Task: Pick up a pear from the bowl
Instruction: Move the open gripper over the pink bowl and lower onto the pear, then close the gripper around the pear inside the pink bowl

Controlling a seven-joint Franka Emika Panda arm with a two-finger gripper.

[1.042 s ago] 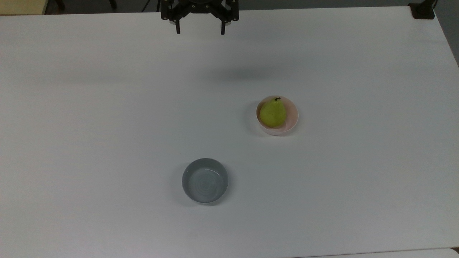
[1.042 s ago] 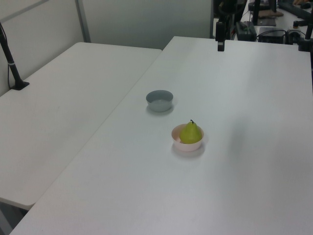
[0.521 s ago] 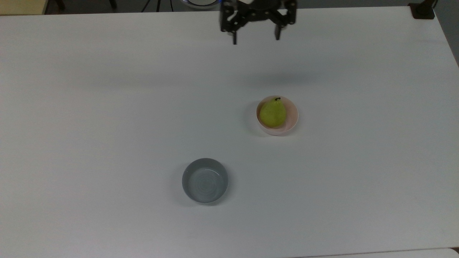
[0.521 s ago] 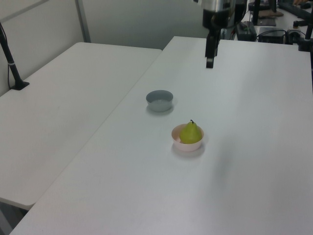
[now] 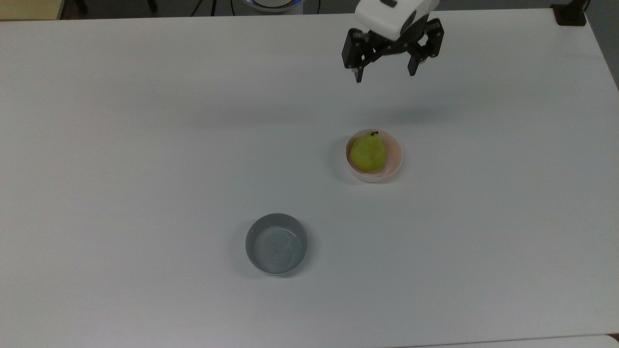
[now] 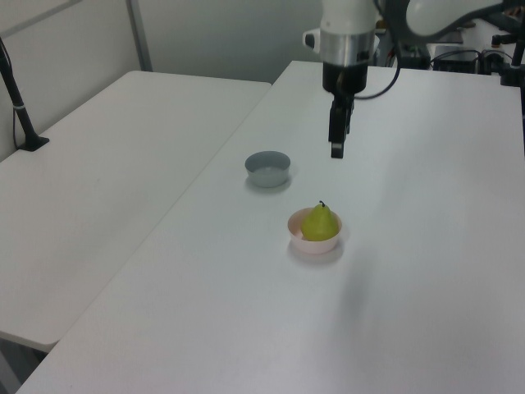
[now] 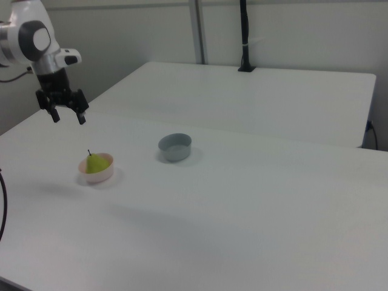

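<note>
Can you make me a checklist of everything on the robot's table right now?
Surface: white table, a second white table beside it.
Job's things: yellow-green pear sits in the pink bowl, stem up.
Clutter: grey bowl, nothing inside it, apart from the pink one.
Pincer: pincer open, in the air, holding nothing, not touching the pear.
Cables: a dark cable at the right view's left edge.
Surroundings: black pole at the second table's far edge; pale walls.
</note>
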